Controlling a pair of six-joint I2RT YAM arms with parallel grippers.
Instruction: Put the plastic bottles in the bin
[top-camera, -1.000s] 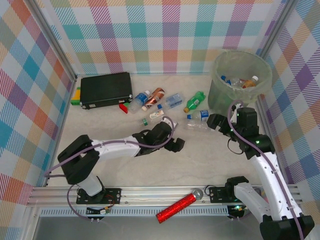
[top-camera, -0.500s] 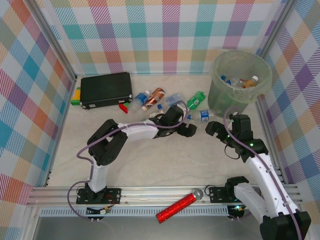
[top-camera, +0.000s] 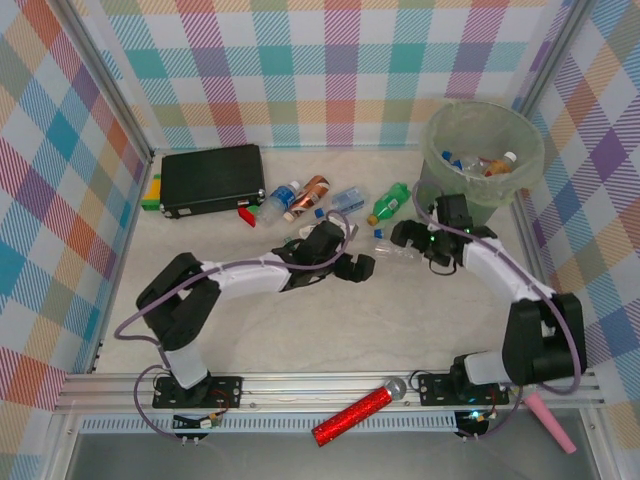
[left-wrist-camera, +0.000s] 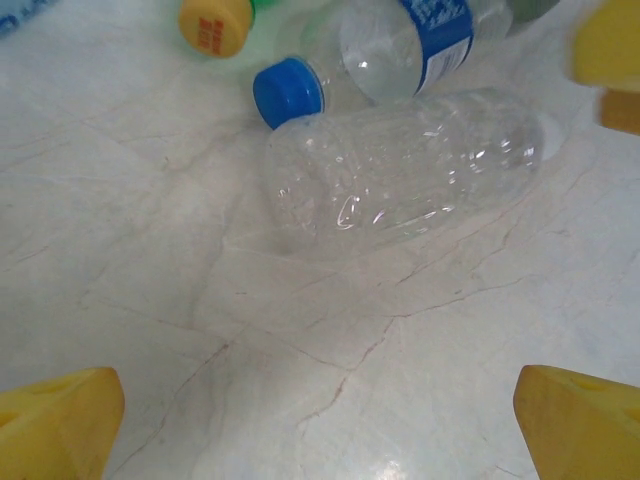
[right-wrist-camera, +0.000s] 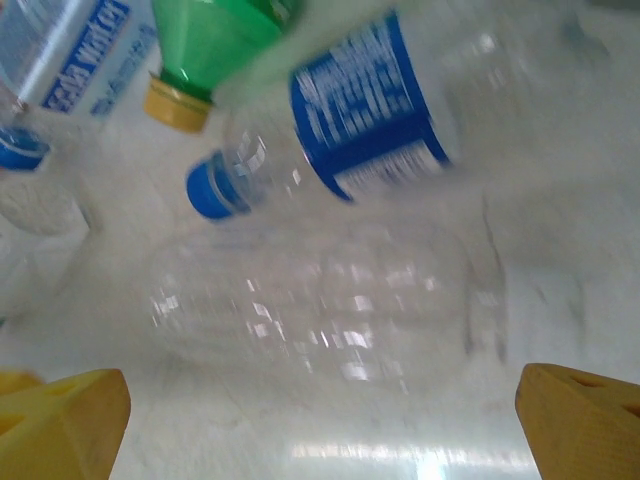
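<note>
A crushed clear bottle (top-camera: 395, 251) (left-wrist-camera: 400, 172) (right-wrist-camera: 320, 300) lies on the table between my two grippers. A blue-capped, blue-labelled bottle (left-wrist-camera: 405, 40) (right-wrist-camera: 365, 110) lies right behind it, and a green bottle (top-camera: 388, 203) (right-wrist-camera: 215, 35) further back. My left gripper (top-camera: 352, 267) (left-wrist-camera: 320, 430) stands open just left of the clear bottle, holding nothing. On the bottle's right, my right gripper (top-camera: 415, 240) (right-wrist-camera: 320, 430) hangs open and empty too. The pale-green bin (top-camera: 482, 190) at the back right holds several bottles (top-camera: 478, 163). More bottles (top-camera: 300, 200) lie near the table's middle back.
A black rectangular case (top-camera: 212, 178) sits at the back left beside the loose bottles. A red glittery tube (top-camera: 352, 415) rests on the front rail. Checked walls close in the table on three sides. The bin stands close behind the right arm.
My right arm has swung left and back, bringing its gripper down beside the clear bottle. The left gripper reached towards the bottles, then drew back a little. Both stayed open.
</note>
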